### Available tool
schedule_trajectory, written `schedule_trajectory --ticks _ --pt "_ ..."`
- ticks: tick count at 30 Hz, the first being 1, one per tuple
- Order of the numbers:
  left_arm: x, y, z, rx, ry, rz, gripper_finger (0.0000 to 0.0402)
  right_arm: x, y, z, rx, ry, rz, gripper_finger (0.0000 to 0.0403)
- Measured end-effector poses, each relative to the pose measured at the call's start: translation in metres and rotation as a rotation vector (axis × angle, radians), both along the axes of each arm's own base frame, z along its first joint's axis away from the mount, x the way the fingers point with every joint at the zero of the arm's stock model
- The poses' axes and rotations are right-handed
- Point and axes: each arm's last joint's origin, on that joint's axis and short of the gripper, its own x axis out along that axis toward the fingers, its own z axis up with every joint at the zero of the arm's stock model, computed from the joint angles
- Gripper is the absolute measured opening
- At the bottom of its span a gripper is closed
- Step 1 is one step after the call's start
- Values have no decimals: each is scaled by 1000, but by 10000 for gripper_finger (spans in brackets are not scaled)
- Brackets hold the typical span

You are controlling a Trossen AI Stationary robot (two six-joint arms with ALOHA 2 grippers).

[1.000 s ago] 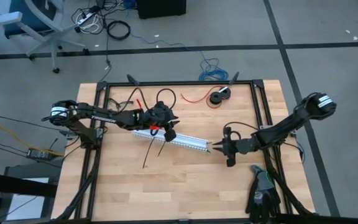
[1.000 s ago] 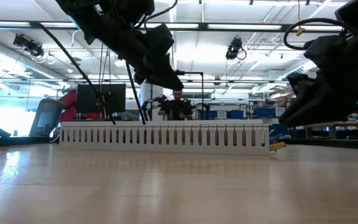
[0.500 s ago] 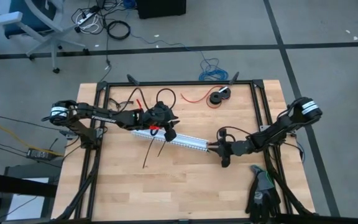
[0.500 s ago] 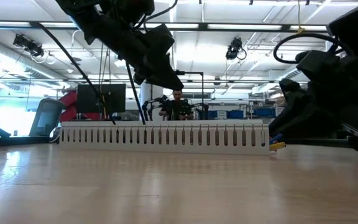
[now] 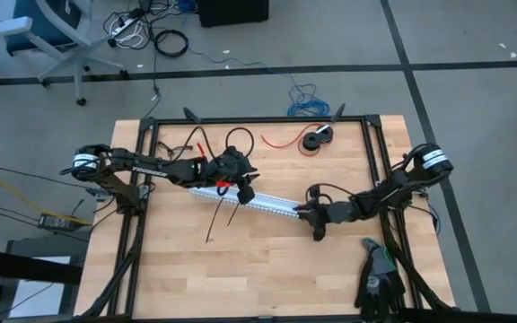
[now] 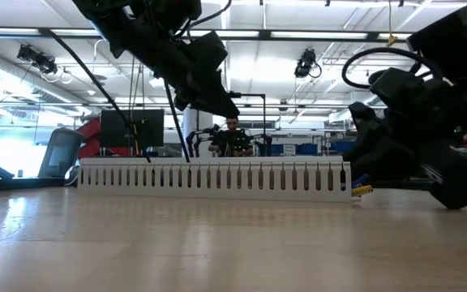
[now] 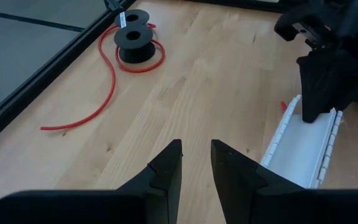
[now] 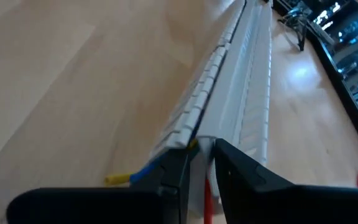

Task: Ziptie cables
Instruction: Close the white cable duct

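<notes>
The right hand (image 5: 300,212) has closed in on the slotted duct (image 5: 258,204).

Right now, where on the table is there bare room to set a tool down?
The front half, between the duct and the table near edge, is bare wood apart from the black strips and the gloves at its right. A smaller patch lies between duct and red wire. Crowded: around the left end effector and at the duct's end by the right end effector.

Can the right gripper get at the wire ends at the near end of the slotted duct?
Probably yes: the right gripper sits at the end of the white slotted duct, where cable ends poke out beside its fingers; nothing blocks them.
</notes>
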Motion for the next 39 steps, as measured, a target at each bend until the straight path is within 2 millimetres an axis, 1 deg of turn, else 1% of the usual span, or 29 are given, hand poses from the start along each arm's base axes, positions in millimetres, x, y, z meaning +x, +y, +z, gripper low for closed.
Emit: schedule_trajectory --ticks 2,5,7,10,12,16,20,24,28,32,39 --pt "0 0 0 0 0 0 94 2 -2 0 5 -1 -8 51" --pt "0 0 0 0 0 0 94 3 -6 0 34 -3 -30 18" --pt "0 0 0 1 -1 0 94 4 -10 0 70 -7 -60 6" --pt "2 0 3 44 -23 -15 94 4 -13 -1 122 -18 -99 3" --pt "2 0 9 101 -46 -40 94 5 -13 0 148 -33 -106 1" --pt "1 2 27 210 -67 -67 94 7 -13 6 214 -105 -112 1" --pt "-4 2 42 253 -49 -79 94 9 -12 11 281 -165 -124 0" --pt "-13 1 44 255 20 -64 94 9 -12 18 306 -214 -136 0" --pt "-19 0 46 248 42 -61 94 9 -9 29 321 -272 -139 0" --pt "-20 0 45 247 63 -64 94 8 -7 40 328 -340 -207 0" --pt "-22 -1 42 241 104 -71 94 4 -5 52 432 -439 -308 0"
